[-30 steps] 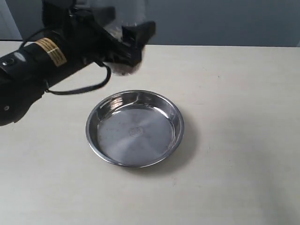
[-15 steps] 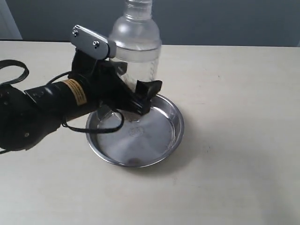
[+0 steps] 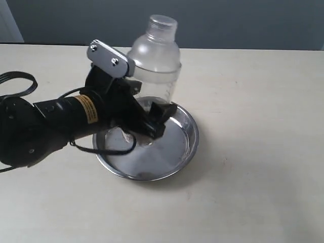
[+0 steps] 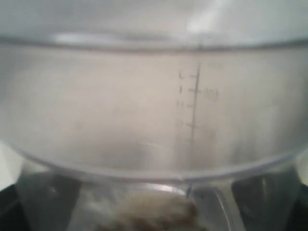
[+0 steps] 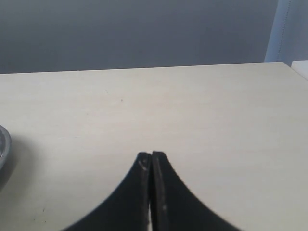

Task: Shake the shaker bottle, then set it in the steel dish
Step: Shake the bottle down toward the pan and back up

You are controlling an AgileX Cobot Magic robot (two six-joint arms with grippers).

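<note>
Exterior view: the left gripper (image 3: 147, 109) clamps the lower body of the clear plastic shaker bottle (image 3: 154, 55), with its frosted dome and small cap. The bottle is tilted over the round, shiny stainless-steel dish (image 3: 190, 136) on the pale worktop (image 3: 253, 162); base contact is hidden. I would lower it straight and release only once seated, since smooth plastic may skid on polished steel. The right gripper (image 5: 151, 166) is closed, empty and well apart

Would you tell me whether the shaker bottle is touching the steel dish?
Cannot tell: in the exterior view the left gripper covers the base of the shaker bottle over the steel dish.
</note>
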